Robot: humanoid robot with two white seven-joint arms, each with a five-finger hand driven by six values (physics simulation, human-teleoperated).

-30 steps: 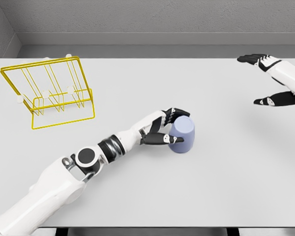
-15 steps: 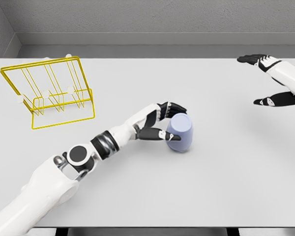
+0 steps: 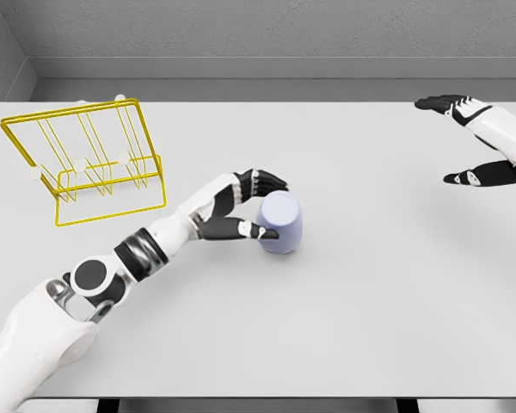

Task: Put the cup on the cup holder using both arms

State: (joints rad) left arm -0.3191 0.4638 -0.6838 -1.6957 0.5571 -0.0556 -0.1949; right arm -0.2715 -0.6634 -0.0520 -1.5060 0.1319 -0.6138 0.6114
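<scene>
**A:** From the head view, which way is the cup (image 3: 279, 222) pointed?

**B:** It is stood almost straight up, with its long side running up and down. It is tipped a little. A flat round end is seen on top. No opening can be seen, so it cannot be told if it is upside down.

**A:** How is it made to look?

**B:** It is a smooth, plain, light purple-blue tube shape with soft round edges. No handle is seen. It is found near the middle of the flat grey table (image 3: 370, 310).

**A:** Is it being held?

**B:** Yes. It is held by the left hand (image 3: 241, 211). The dark fingers (image 3: 267, 180) are curled over its top left side, and the thumb is pressed low on its side.

**A:** And the right hand (image 3: 477, 142)?

**B:** It is kept far off by the right edge, with its fingers spread wide and nothing held.

**A:** Where is the cup holder (image 3: 86, 159)?

**B:** It is a thin yellow wire rack, set at the far left, well apart from the cup.
</scene>
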